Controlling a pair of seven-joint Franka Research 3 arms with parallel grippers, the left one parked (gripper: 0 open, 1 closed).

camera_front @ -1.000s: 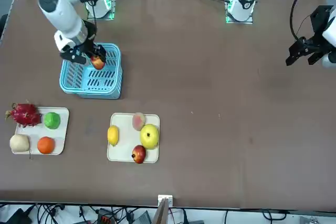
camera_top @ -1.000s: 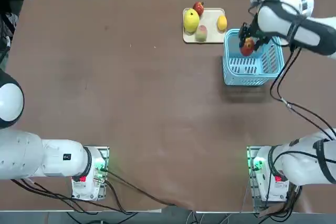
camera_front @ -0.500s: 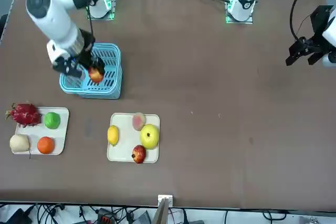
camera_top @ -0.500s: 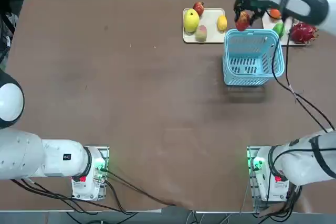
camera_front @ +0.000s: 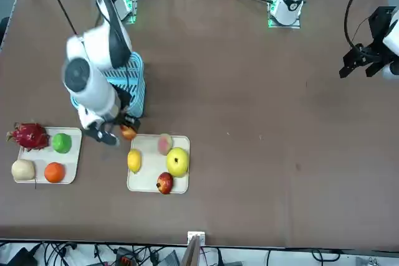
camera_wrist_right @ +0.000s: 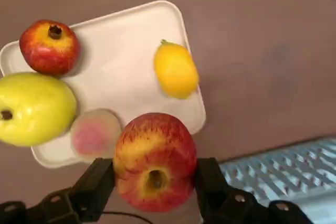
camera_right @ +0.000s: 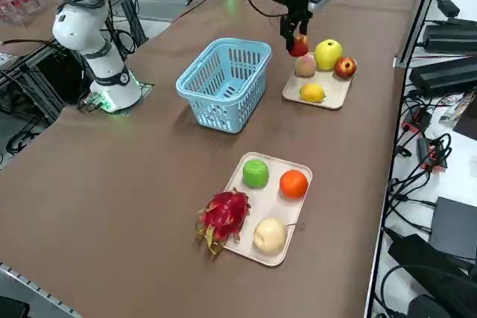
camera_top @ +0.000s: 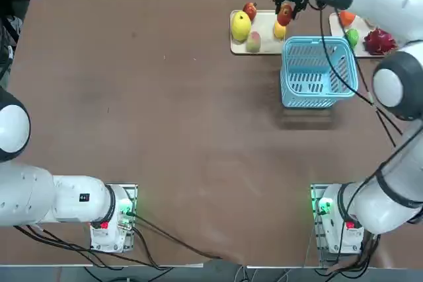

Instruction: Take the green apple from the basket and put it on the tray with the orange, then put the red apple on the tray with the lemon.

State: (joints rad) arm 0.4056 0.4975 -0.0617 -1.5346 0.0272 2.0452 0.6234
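Above a brown table, the right gripper point(camera_wrist_right: 155, 177) of a two-armed robot holds a red apple point(camera_wrist_right: 155, 162) between its two fingers, near the edge of a cream tray point(camera_right: 334, 96). The tray carries a lemon point(camera_wrist_right: 176, 70), a large yellow fruit point(camera_wrist_right: 35, 109), a pink-and-cream fruit point(camera_wrist_right: 95, 134) and a dark red fruit point(camera_wrist_right: 50, 47). The held apple, streaked with yellow, hangs beside the lemon's end of the tray, as seen from overhead. Just beside the tray stands the light blue basket point(camera_top: 318, 72), its slatted inside holding no fruit. On the basket's other side, a second pale tray point(camera_right: 257, 202) bears the green apple point(camera_right: 256, 173) next to an orange point(camera_right: 294, 184), along with a spiky magenta dragon fruit point(camera_right: 223, 219) and a round cream-coloured fruit point(camera_right: 270, 236) with a thin stalk. The dragon fruit extends past the second tray's rim.
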